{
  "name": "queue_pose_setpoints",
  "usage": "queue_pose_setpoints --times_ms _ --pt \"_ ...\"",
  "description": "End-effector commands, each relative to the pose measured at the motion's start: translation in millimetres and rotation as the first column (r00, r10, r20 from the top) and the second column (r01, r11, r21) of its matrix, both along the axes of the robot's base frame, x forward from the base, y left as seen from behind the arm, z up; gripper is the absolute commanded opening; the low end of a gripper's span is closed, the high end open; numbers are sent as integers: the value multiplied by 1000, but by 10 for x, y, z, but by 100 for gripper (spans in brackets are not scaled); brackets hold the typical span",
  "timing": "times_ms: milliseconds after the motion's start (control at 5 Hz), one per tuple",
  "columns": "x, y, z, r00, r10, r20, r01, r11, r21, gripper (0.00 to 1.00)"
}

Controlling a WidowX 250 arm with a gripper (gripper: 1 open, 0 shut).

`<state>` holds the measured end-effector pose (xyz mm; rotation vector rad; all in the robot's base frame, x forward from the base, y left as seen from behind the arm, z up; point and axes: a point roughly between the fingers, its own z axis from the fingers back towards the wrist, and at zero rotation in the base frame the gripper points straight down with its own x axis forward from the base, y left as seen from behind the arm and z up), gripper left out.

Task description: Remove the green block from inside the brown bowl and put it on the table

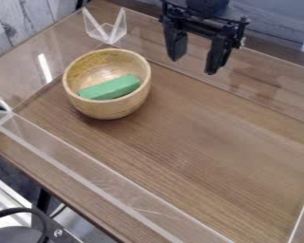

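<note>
The green block [111, 88] lies flat inside the brown bowl [106, 106], slanted across its floor. The bowl rests on the left part of the table [199, 142]. My gripper [198, 55] hangs above the table at the upper right of the bowl, pointing down. Its two dark fingers [218, 52] stand well apart and hold nothing. It is clear of both the bowl and the block.
Clear plastic walls edge the table, one along the front left [66, 157] and one at the back. A small clear bracket [106, 28] stands behind the bowl. Open wood surface stretches to the right of the bowl and toward the front.
</note>
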<state>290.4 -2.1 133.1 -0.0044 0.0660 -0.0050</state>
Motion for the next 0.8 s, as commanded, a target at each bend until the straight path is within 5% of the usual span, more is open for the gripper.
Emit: queue_pose_setpoints --times_ms 0,600 --pt "-37 112 -51 1000 3 -14 -3 1000 9 100" --pt "-293 758 -142 1000 12 -2 -12 999 39 100"
